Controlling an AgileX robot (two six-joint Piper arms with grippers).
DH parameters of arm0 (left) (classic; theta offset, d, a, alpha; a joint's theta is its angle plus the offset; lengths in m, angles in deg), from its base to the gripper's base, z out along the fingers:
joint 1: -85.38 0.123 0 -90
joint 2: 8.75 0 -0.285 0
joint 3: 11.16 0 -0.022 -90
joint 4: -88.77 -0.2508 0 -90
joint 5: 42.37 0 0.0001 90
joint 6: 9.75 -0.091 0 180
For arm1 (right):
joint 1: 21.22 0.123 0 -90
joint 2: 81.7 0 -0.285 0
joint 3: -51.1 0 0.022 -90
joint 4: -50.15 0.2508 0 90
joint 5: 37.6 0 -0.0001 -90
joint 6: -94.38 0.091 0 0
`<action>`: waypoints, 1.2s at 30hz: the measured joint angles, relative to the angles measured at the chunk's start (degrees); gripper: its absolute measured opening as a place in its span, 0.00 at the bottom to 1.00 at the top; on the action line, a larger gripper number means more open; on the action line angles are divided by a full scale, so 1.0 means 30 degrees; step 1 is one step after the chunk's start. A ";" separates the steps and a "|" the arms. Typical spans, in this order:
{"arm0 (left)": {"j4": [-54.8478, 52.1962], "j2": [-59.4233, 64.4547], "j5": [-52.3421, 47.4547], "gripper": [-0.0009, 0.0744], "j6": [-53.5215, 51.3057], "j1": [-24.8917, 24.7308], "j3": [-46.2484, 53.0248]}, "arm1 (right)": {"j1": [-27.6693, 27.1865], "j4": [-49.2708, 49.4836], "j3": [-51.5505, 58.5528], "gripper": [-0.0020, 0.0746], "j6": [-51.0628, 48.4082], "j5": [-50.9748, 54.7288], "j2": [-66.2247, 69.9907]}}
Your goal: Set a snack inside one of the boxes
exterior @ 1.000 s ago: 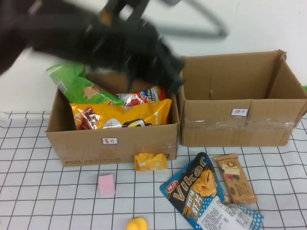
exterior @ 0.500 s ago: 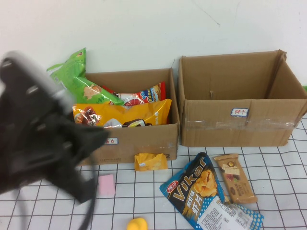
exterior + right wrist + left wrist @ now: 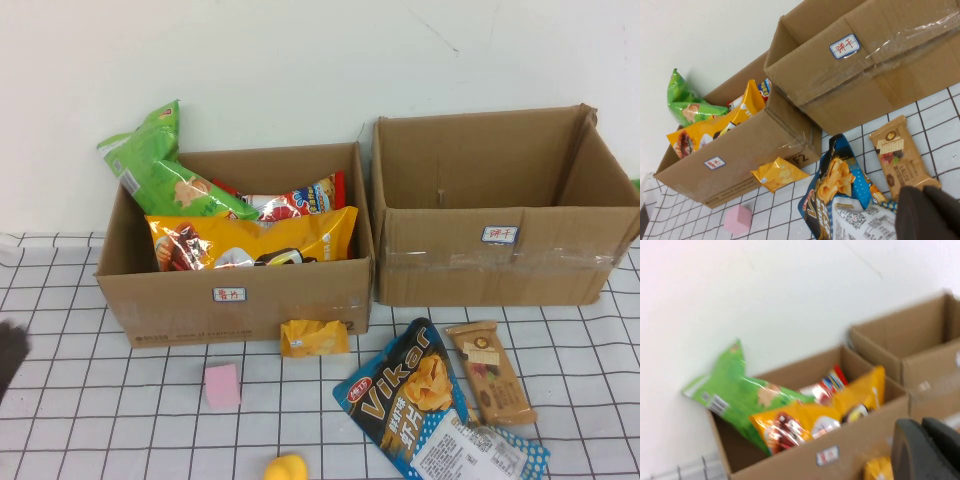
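- Your left arm has swept away: a second ago it was over the cartons, half a second ago it crossed the front left, and now only a dark sliver of the left pincer [image 3: 8, 355] shows at the left edge of the high view.
- The left pincer is clenched; its wrist view shows it only as a dark blur [image 3: 927, 452] in the lower right corner.
- The right pincer [image 3: 930, 212] is a dark shape in its own wrist view, likewise clenched; the high view does not show it.
- The snack packet [image 3: 185, 245] appears to lie inside the untaped carton [image 3: 240, 310], right of the left pincer and farther from you, against a big yellow bag [image 3: 300, 235] and below a green bag [image 3: 150, 170].
- The taped carton [image 3: 490, 270] stands just beyond the right pincer, touching the untaped one.
- Close by the right pincer on the checked surface [image 3: 80, 420] lie a tan bar [image 3: 490, 375] and a blue Vikar chip bag [image 3: 410, 390], edges touching.
- A plain yellow-orange packet [image 3: 313, 338] rests against the untaped carton's front; a pink cube [image 3: 221, 385] sits near it.
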 joint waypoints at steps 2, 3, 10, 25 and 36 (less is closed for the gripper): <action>-0.0244 -0.1430 0.1159 0.01 0.0402 0.0253 0.1319 | 0.0000 0.0000 0.0000 0.03 0.0000 0.0000 0.0000; -0.0525 -0.2157 0.1503 0.01 0.0757 0.0458 0.1853 | 0.0000 0.0000 0.0000 0.02 0.0000 0.0000 0.0000; -0.3637 -0.5944 0.2172 0.01 0.6382 0.4185 0.5923 | 0.0000 0.0000 0.0000 0.03 0.0000 0.0000 0.0000; -0.3815 -0.7242 -0.1721 0.01 0.5972 0.7795 0.8724 | 0.0000 0.0000 0.0000 0.03 0.0000 0.0000 0.0000; -0.3763 -0.7242 -0.1839 0.01 0.5950 0.7795 0.8691 | 0.0000 0.0000 0.0000 0.03 0.0000 0.0000 0.0000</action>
